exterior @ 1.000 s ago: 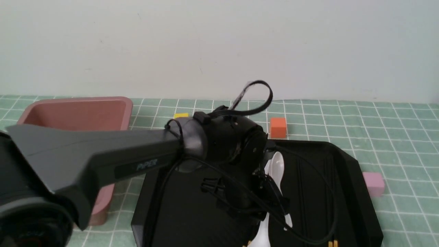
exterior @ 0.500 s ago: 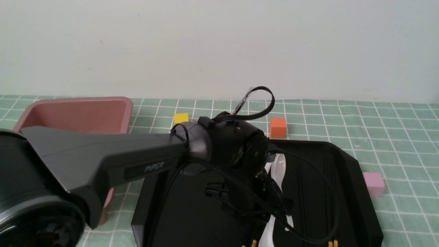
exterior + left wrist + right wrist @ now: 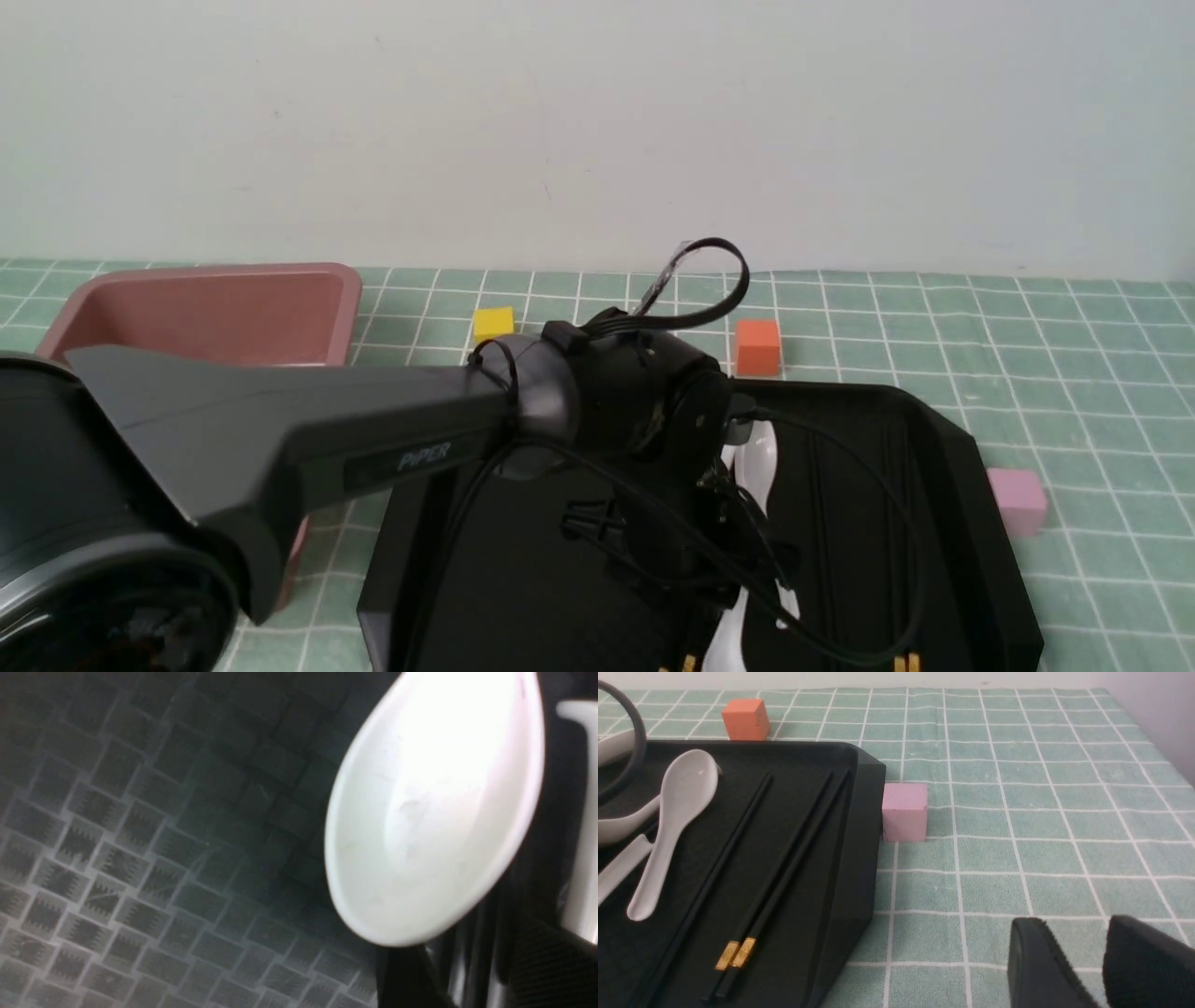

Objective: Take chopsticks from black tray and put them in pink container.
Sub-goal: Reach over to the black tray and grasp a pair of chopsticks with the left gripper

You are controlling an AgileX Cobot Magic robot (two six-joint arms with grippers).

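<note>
On the green-checked worktop (image 3: 1074,336) there is one black tray (image 3: 962,467), ahead and slightly right, and one pink container (image 3: 205,308) beside it on the left. The left arm (image 3: 327,429) reaches over the tray's middle, its wrist low above the white spoons (image 3: 672,826). Its jaws are part open beneath the wrist, but I cannot tell whether they hold anything. The right jaws hang off the tray's right side over bare cloth, pads (image 3: 1045,970) a narrow gap apart and empty. The chopsticks (image 3: 787,868) lie flat in the tray, long axis front to back, gold ends toward the robot. The pair by the right rim looks nearer the right jaws, though the container is on the left arm's side. Three sticks count clearly; gold tips (image 3: 686,663) under the left wrist suggest more. There are at least two spoons, perhaps three. The three small cubes are yellow (image 3: 493,323), orange (image 3: 757,347) and pale pink (image 3: 1016,499).
</note>
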